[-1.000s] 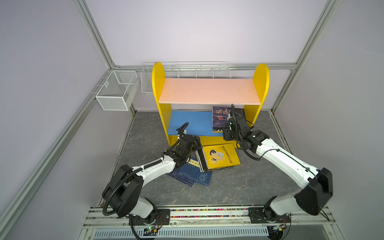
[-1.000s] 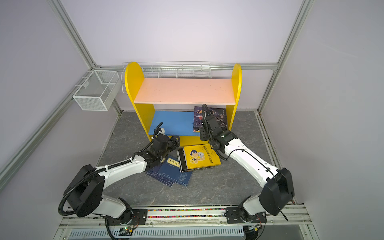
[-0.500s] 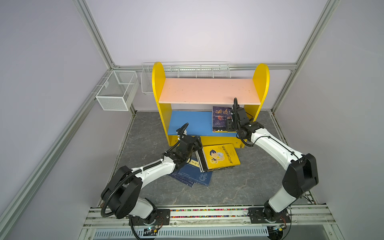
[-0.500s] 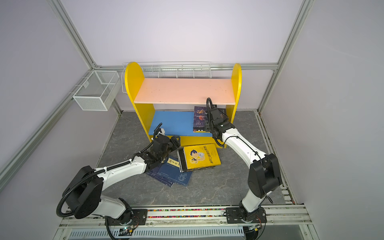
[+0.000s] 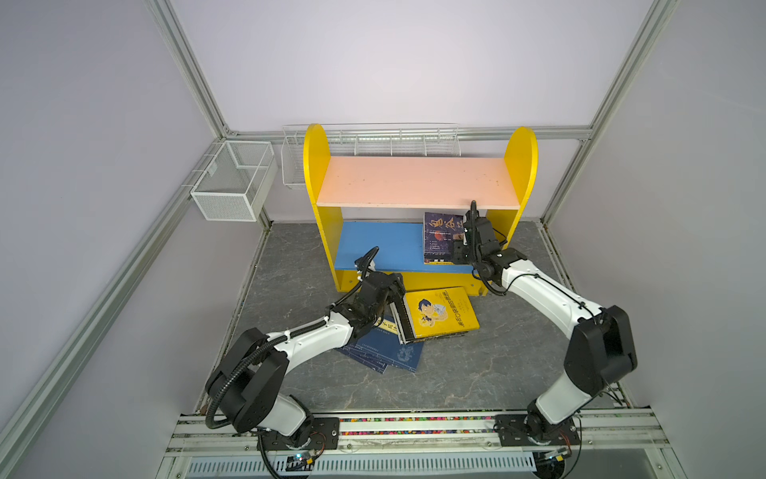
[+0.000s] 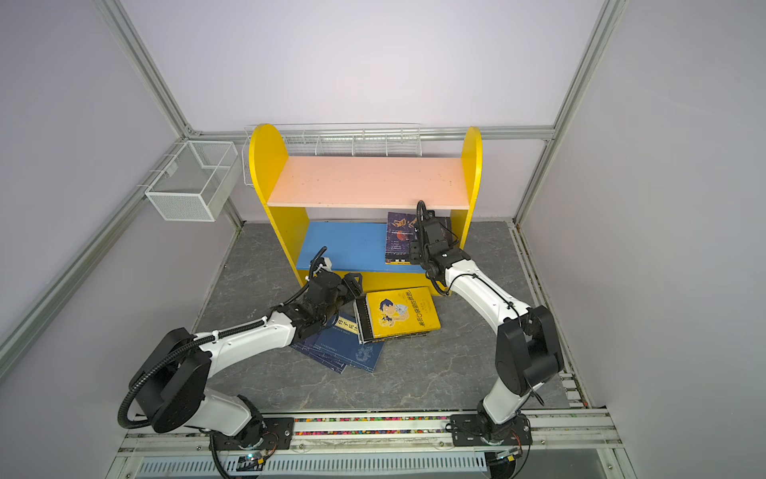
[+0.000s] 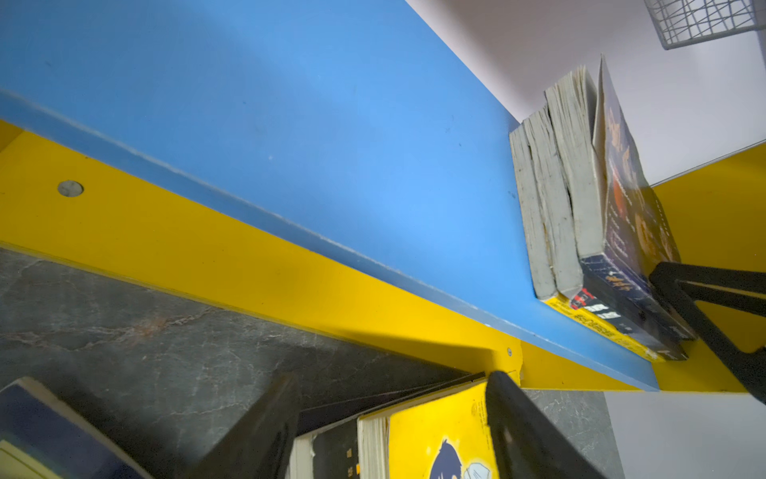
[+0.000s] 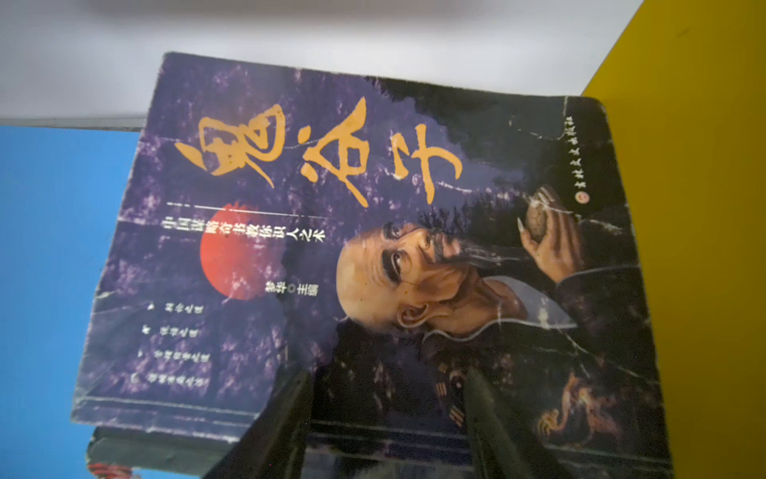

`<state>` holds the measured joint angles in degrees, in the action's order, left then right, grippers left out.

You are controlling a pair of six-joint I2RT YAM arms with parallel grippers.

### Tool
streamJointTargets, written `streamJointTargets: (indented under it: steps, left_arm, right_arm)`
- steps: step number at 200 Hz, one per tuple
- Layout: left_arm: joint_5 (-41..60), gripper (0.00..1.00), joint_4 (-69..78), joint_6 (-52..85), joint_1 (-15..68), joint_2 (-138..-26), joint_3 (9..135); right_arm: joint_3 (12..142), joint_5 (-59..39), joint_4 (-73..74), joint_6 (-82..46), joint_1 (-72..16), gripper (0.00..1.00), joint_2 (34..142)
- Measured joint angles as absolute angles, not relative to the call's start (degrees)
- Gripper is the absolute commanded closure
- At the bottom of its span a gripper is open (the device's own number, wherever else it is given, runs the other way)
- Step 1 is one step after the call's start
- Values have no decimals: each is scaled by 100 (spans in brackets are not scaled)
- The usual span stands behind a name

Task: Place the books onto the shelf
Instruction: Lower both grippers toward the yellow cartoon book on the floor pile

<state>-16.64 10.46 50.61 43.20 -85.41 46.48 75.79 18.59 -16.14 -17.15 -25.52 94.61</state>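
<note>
The shelf [image 5: 315,166] is yellow, with a pink upper board [image 5: 414,182] and a blue lower board [image 5: 377,244]. A stack of books topped by a dark purple book [image 5: 441,236] [image 6: 398,240] [image 8: 373,249] lies at the blue board's right end. My right gripper [image 5: 460,244] [image 8: 387,414] is open, its fingers spread over that cover's near edge. On the floor a yellow cartoon book [image 5: 441,311] [image 6: 402,309] lies on a dark book, with navy books [image 5: 385,350] under them. My left gripper [image 5: 393,296] [image 7: 393,427] is open, straddling the yellow book's far-left corner.
A white wire basket [image 5: 232,182] hangs on the left wall and a long wire rack [image 5: 373,137] runs behind the shelf top. The left part of the blue board [image 7: 331,145] is bare. The grey stone-patterned floor [image 5: 497,352] stretches in front of the books.
The right arm's elbow has swung in and its gripper has reached a little farther over the dark purple book on the shelf. The left arm has hardly moved.
</note>
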Motion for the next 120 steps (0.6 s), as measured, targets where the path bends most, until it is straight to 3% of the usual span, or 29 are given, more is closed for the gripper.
streamJointTargets:
  steps: [120]
  left_arm:
    - [-1503, 29, 1057, 5146, 4368, -8864, 4663]
  right_arm:
    - [6635, 1490, -1372, -2086, -2477, 40, 8731]
